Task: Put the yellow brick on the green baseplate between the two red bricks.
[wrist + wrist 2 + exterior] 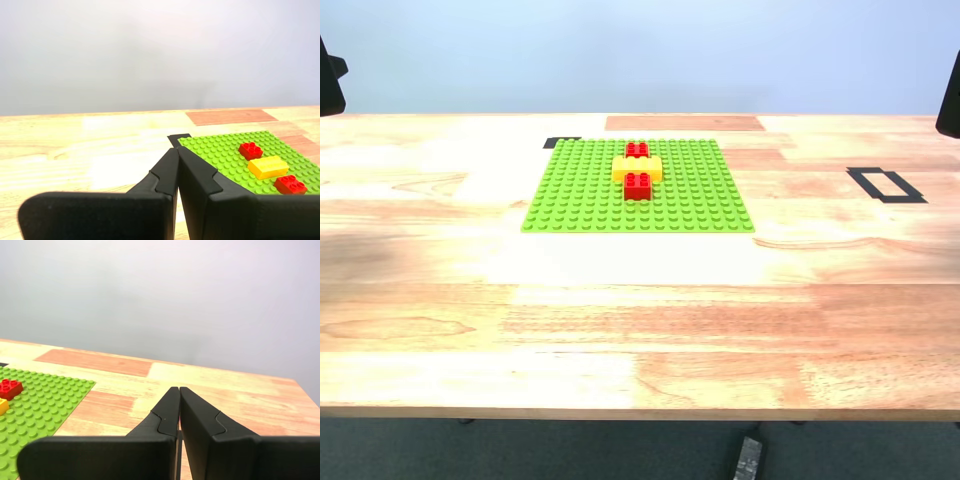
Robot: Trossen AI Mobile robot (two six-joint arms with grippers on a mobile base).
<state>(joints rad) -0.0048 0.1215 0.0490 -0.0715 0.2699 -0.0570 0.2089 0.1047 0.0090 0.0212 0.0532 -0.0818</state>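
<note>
The yellow brick (637,168) sits on the green baseplate (700,200) between the two red bricks (638,185), touching both. We judge placement complete. Our first gripper (177,150) and second gripper (178,390) are pressed together, empty, well clear above the surface (620,330). Next: verify seating only.

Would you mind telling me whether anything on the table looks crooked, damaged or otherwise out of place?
Nothing stands out. The oblong yellow studded plastic brick sits square on the flat lime-green studded baseplate, between the two small red studded bricks. The baseplate lies flat on the wooden table; both grippers are shut and clear.
</note>
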